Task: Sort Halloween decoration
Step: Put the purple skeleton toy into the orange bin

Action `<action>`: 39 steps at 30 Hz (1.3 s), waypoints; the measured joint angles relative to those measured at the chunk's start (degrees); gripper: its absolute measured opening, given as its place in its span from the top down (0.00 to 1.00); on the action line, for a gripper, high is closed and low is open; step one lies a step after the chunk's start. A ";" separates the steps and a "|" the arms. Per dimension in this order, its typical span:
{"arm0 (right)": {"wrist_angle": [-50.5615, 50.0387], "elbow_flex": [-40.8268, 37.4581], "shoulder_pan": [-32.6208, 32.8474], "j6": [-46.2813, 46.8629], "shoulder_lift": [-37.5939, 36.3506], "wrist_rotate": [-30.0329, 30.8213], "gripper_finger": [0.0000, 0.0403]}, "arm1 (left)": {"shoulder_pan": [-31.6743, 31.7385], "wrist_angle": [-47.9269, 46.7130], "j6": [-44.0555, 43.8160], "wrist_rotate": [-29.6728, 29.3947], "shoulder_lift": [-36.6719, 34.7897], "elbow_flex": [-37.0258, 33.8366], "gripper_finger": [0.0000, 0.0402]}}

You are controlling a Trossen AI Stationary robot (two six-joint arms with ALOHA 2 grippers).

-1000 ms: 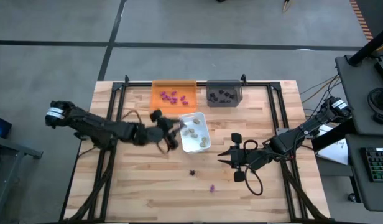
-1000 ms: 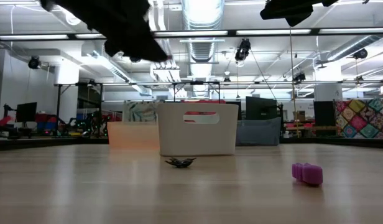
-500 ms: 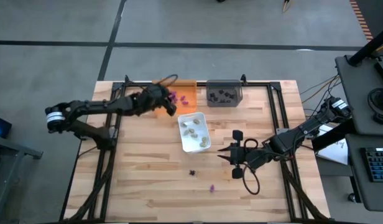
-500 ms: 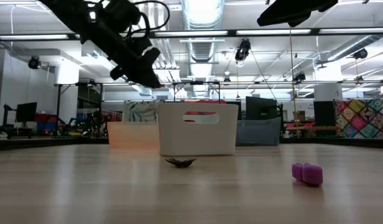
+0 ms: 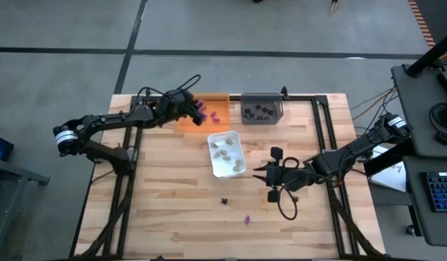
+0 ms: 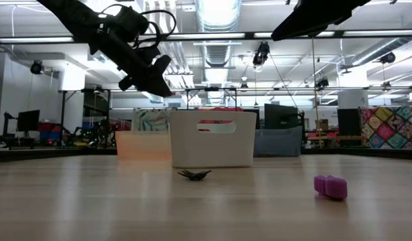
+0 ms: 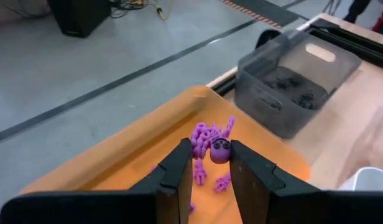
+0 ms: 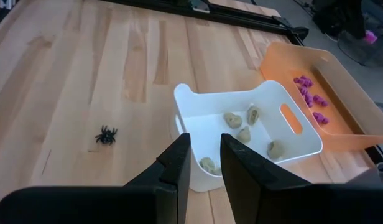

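Observation:
My left gripper (image 5: 197, 109) hangs over the orange tray (image 5: 187, 121) at the table's far edge. It is shut on a small purple skeleton piece (image 7: 213, 152). More purple pieces (image 5: 212, 114) lie in that tray. Beige pieces (image 8: 244, 134) lie in the white tray (image 5: 211, 145), and black pieces (image 5: 260, 110) in the grey tray (image 7: 272, 115). A black spider (image 5: 224, 201) and a purple piece (image 5: 247, 217) lie loose on the wood near the front. My right gripper (image 5: 260, 174) hovers right of the white tray, open and holding nothing. My left gripper pinches the purple skeleton between its two fingertips (image 7: 241, 165), at the piece's skull end (image 7: 220, 149). The fingers slant down, coming from the table's left. The piece's thin limbs (image 7: 200, 173) stick out past the fingertips, clear above the orange tray's floor.
The three trays sit close together at the table's far middle, with a black metal frame (image 5: 310, 101) along the far edge and down both sides. Bare wood lies in front of the white tray around the two loose pieces.
My left gripper has swung from beside the white tray's left side toward the table's far edge, and now hangs over the orange tray.

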 joint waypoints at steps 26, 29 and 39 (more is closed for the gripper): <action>-1.09 -1.07 -0.04 1.25 0.00 -0.13 0.81 | 3.12 -15.81 8.78 0.07 25.80 19.42 0.81; -1.49 -1.13 -0.04 1.76 0.00 -0.13 0.81 | 3.32 -21.10 8.37 -3.05 27.89 21.80 0.81; -1.62 -1.20 -0.04 2.02 0.00 -0.11 0.81 | 3.73 -35.57 5.87 -8.59 32.94 28.21 0.81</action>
